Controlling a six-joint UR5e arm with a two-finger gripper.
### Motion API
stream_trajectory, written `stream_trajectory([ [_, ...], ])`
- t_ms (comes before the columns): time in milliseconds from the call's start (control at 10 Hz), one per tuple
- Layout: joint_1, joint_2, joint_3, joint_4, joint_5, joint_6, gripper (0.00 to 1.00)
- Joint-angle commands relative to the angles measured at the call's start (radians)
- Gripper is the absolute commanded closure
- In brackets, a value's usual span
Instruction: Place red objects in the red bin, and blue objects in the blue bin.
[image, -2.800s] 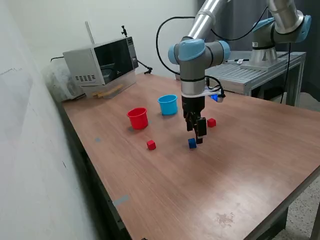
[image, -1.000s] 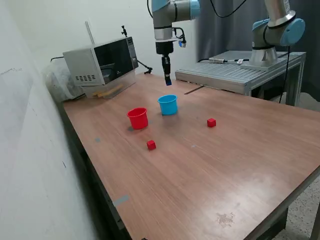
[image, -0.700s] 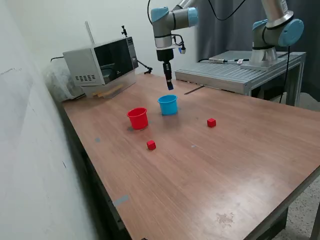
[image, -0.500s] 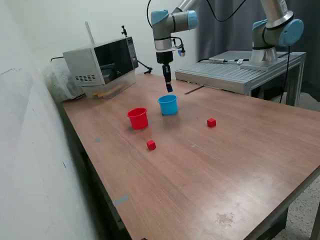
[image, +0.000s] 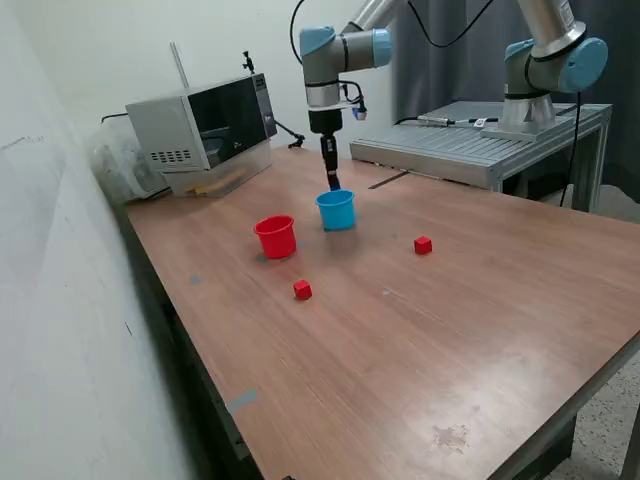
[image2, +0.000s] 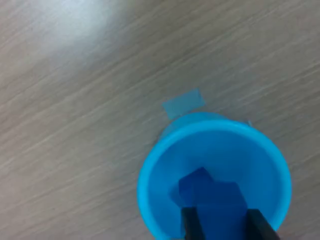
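My gripper (image: 332, 182) hangs just above the light-blue cup (image: 336, 210), the blue bin. In the wrist view the gripper (image2: 223, 221) is shut on a dark blue cube (image2: 220, 202), held over the cup's mouth (image2: 155, 170). A second dark blue cube (image2: 194, 181) seems to lie inside the cup beside it. The red cup (image: 275, 237), the red bin, stands to the exterior view's left of the blue cup. One red cube (image: 302, 290) lies in front of the red cup. The other red cube (image: 423, 245) lies to the exterior view's right of the blue cup.
A microwave (image: 205, 125) stands at the table's back corner by the wall. A second robot arm (image: 550, 60) stands on a metal bench (image: 480, 150) behind the wooden table (image: 450, 340). A pale tape patch (image2: 183, 103) lies on the wood next to the blue cup.
The gripper took the blue cube off the table, carried it high over the blue cup, and over the last second has come down towards the cup's mouth.
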Motion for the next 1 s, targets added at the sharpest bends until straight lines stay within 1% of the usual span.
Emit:
stream_trajectory([
  [0, -0.001, 0.003, -0.003, -0.006, 0.000, 0.000, 0.00],
  [200, -0.005, 0.003, 0.000, -0.011, 0.000, -0.002, 0.00],
  [300, -0.005, 0.002, 0.000, -0.011, 0.000, -0.020, 0.00],
  [500, 0.013, -0.021, 0.008, -0.003, 0.002, -0.037, 0.00],
  [700, 0.161, -0.119, 0.046, 0.006, 0.000, -0.037, 0.00],
  [900, 0.333, -0.178, 0.051, 0.038, 0.002, -0.035, 0.00],
])
